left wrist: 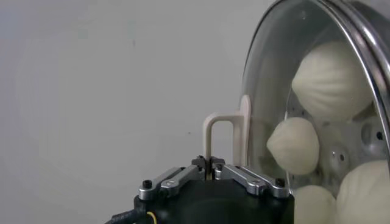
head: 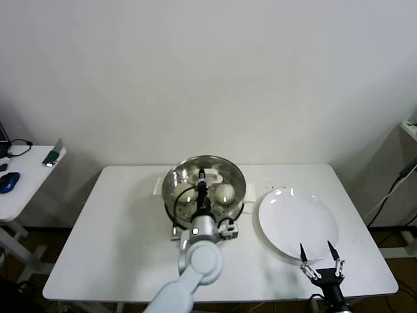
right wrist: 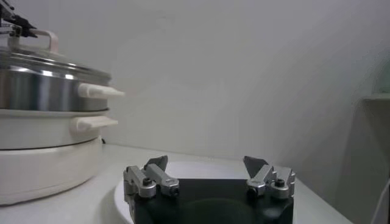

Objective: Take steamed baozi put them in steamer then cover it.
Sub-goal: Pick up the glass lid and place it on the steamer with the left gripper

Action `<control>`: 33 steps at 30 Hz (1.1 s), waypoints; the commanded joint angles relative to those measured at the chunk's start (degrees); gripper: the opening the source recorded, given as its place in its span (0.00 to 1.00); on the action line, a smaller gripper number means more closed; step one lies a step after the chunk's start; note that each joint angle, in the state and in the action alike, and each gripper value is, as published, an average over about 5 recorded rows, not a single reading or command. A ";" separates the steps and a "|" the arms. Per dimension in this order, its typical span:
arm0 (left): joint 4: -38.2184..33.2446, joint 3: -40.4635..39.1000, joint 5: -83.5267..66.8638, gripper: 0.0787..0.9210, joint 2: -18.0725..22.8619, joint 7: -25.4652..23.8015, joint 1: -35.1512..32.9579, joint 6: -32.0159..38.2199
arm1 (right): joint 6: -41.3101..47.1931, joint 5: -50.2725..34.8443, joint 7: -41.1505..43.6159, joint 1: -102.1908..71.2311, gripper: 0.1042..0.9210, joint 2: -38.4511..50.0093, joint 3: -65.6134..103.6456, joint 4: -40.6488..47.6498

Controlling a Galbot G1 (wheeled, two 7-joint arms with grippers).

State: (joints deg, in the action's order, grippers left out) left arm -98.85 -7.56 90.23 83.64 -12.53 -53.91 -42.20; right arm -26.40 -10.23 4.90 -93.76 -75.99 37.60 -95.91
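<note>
The shiny steel steamer [head: 174, 195] stands at the table's middle back on its white base [right wrist: 42, 161]. The clear glass cover [head: 215, 168] lies on its rim, and several cream-white baozi [head: 225, 192] show through the glass. My left gripper [head: 202, 177] reaches over the pot and is shut on the cover's cream handle [left wrist: 222, 128], pinching one leg of it. Baozi [left wrist: 332, 79] sit behind the glass [left wrist: 268, 73] on the perforated tray. My right gripper [head: 321, 255] hangs open and holds nothing over the near edge of a white plate.
The flat white plate [head: 287, 218] lies right of the steamer with nothing on it. A side table [head: 26, 186] at far left carries a blue mouse [head: 8, 182] and small items. The steamer's cream side handles [right wrist: 97, 91] stick out toward the plate.
</note>
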 commanded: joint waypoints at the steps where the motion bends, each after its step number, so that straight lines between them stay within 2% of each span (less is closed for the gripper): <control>1: 0.62 0.01 -0.69 0.07 -0.47 -0.06 0.33 -1.31 | -0.15 -0.04 0.12 0.04 0.88 0.10 0.00 0.23; 18: 0.75 -0.12 -3.37 0.07 -0.07 0.57 -0.18 -1.25 | -0.28 -0.07 0.14 0.20 0.88 0.10 0.23 0.29; 23: -1.61 -0.46 -5.32 0.07 -0.91 0.70 -0.22 -1.43 | -0.13 0.00 0.20 0.20 0.88 0.07 0.18 0.31; 26: -4.27 -1.15 -7.27 0.10 -2.00 0.24 -0.31 -1.78 | -0.02 0.05 0.26 0.27 0.88 0.08 0.14 0.49; 33: -12.31 -1.39 -12.98 0.34 -5.78 -2.15 -2.34 -2.43 | 0.79 -0.11 0.23 0.54 0.88 0.01 -0.26 0.58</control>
State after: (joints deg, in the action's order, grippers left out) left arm -102.15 -8.69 83.86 81.49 -12.88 -54.58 -42.15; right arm -26.11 -10.23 5.18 -93.34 -75.92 37.54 -95.40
